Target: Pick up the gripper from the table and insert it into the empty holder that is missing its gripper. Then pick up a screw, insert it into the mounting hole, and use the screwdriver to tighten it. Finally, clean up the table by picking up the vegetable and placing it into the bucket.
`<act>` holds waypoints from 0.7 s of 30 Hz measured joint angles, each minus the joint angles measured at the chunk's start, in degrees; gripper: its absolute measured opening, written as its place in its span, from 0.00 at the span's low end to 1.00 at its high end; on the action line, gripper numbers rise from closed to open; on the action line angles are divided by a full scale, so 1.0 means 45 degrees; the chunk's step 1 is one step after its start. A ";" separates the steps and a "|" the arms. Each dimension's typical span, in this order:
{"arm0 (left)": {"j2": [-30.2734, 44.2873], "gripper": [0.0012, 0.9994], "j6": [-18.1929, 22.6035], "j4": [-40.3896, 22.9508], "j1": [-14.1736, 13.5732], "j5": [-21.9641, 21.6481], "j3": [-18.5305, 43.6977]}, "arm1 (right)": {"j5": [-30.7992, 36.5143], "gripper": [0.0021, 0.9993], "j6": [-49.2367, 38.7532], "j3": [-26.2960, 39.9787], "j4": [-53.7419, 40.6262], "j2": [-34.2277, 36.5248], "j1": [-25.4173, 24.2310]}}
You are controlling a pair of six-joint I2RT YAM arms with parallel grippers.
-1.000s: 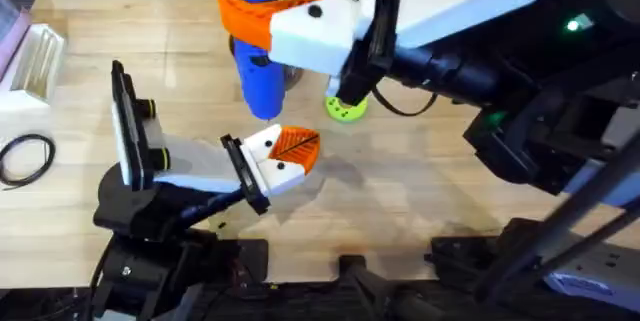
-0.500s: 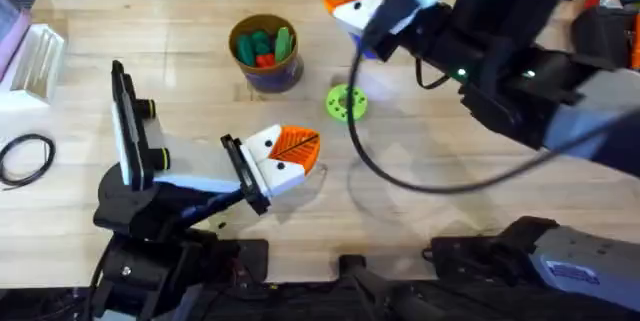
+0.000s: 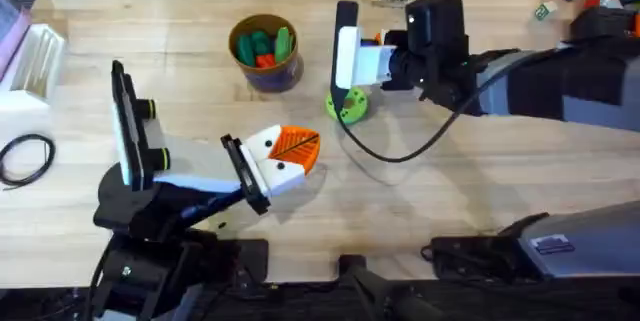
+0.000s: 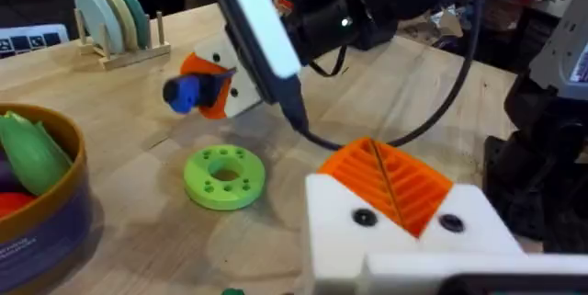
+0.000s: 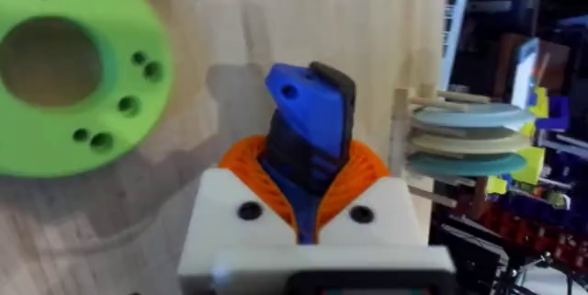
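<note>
Right wrist view has the right gripper [image 5: 308, 171] pinching the blue screwdriver [image 5: 310, 120] between its orange pads, just beside the lime green disc [image 5: 78, 70] on the table [image 3: 480, 171]. Overhead, that gripper [image 3: 375, 46] hangs right of the bucket [image 3: 266, 53], which holds green and red pieces. Nearer the bases, the left gripper [image 3: 292, 151] rests low with its pads closed on a small green piece, mostly hidden.
</note>
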 joint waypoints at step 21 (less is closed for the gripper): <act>0.0000 0.75 0.0016 0.0001 0.0000 -0.0010 0.0000 | 0.0282 0.93 0.2353 0.0631 -0.2038 -0.0133 -0.0006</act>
